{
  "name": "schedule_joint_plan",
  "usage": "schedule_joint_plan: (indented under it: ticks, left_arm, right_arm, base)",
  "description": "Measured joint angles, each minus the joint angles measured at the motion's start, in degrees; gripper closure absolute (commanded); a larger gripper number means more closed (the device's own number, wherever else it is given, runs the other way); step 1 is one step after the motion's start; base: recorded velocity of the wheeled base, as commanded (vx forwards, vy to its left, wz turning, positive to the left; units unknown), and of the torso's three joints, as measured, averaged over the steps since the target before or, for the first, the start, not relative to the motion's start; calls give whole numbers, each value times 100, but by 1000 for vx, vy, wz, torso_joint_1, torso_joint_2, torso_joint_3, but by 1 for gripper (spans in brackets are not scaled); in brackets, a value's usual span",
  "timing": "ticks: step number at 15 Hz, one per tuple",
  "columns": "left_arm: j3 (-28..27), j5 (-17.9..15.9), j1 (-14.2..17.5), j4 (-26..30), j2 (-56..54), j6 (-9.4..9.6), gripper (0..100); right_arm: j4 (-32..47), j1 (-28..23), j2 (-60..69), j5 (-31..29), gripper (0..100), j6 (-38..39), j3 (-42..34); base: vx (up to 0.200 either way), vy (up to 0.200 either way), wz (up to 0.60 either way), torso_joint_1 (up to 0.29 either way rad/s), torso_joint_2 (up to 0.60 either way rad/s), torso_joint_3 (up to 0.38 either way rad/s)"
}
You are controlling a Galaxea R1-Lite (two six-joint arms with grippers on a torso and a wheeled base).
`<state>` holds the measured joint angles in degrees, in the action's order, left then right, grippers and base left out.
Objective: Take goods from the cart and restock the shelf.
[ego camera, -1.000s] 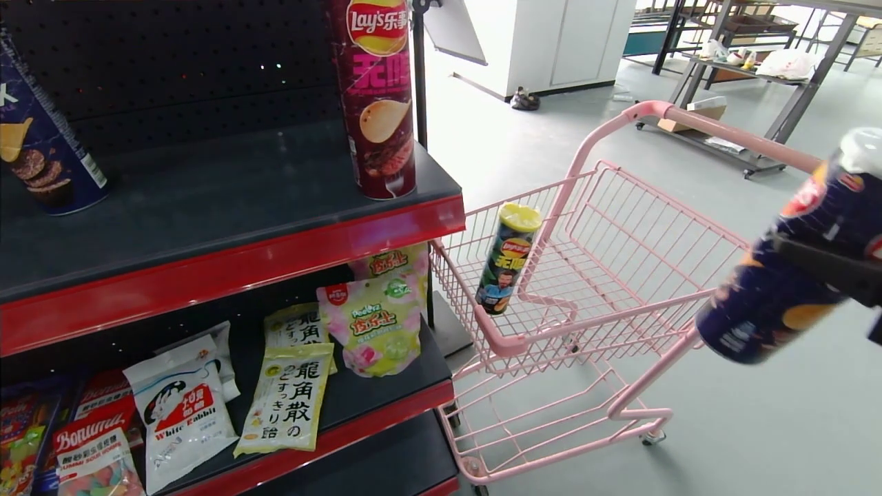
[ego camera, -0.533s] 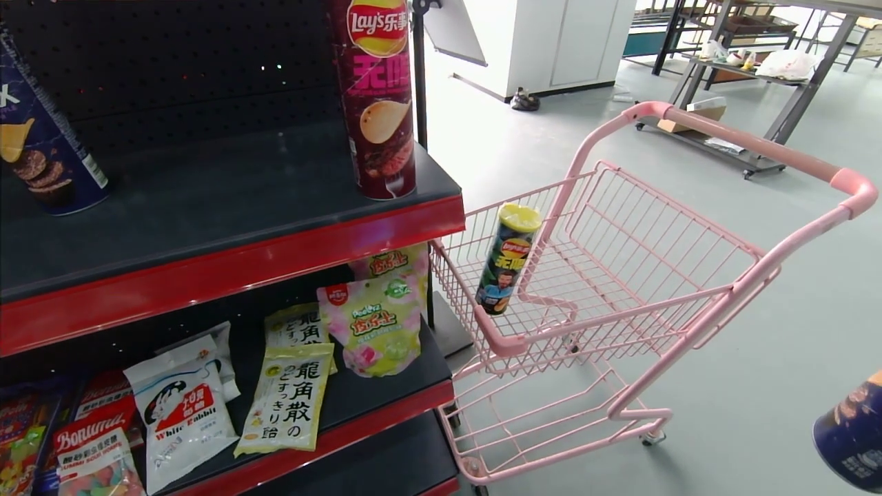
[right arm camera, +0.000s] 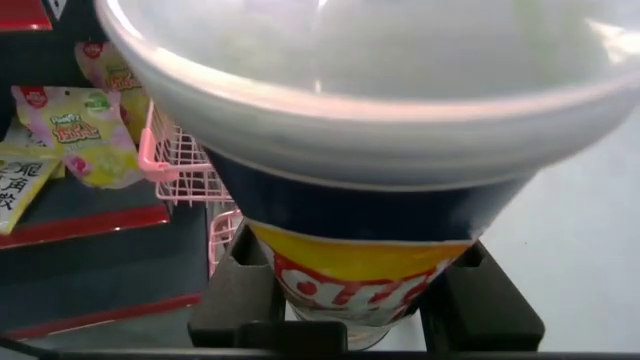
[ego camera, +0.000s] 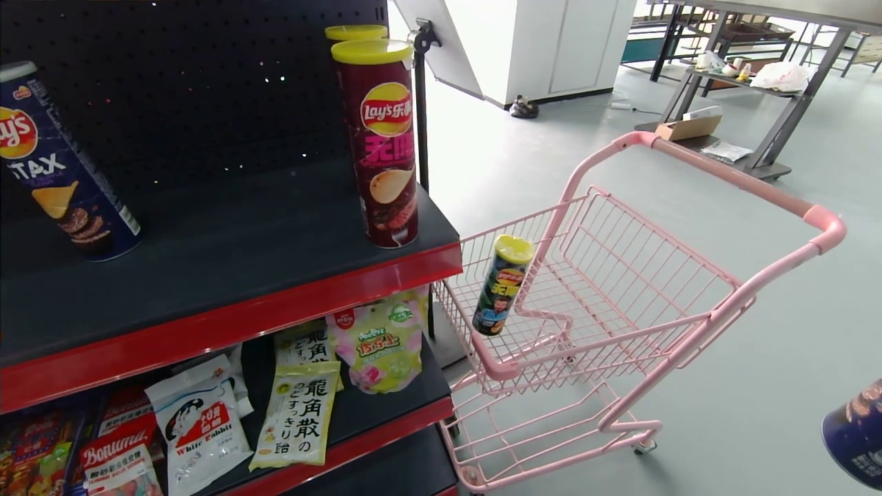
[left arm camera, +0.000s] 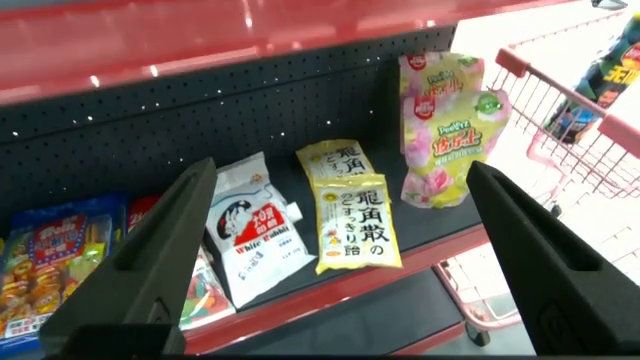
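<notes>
A navy chip can juts into the lower right corner of the head view. It is pinched between the fingers of the right gripper, which press on its sides. The left gripper hangs spread and empty before the snack bags on the lower shelf. At centre right, the pink cart holds one green chip can, leaning in the corner nearest the shelving. On the upper shelf, a maroon can stands at upper centre. A second navy can leans at far left.
</notes>
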<state>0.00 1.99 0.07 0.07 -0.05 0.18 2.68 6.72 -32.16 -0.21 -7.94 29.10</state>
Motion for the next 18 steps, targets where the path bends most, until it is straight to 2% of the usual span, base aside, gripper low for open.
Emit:
schedule_joint_plan:
  ticks: [6,12,14,18]
  left_arm:
    - [0,0,0,4,0,-2,0]
    - [0,0,0,2,0,0,0]
    - [0,0,0,2,0,0,0]
    - [0,1,0,2,0,0,0]
  right_arm:
    - [-23,9,-478,21,100,-18,391]
    - [-22,63,-700,177,100,-169,428]
    - [-23,256,-736,672,100,-196,455]
    - [-30,695,-1053,855,100,-330,610]
  base:
    - [0,0,0,205,-582,-376]
    - [0,0,0,168,-418,-260]
    - [0,0,0,137,-339,-188]
    - [0,0,0,10,-14,-12]
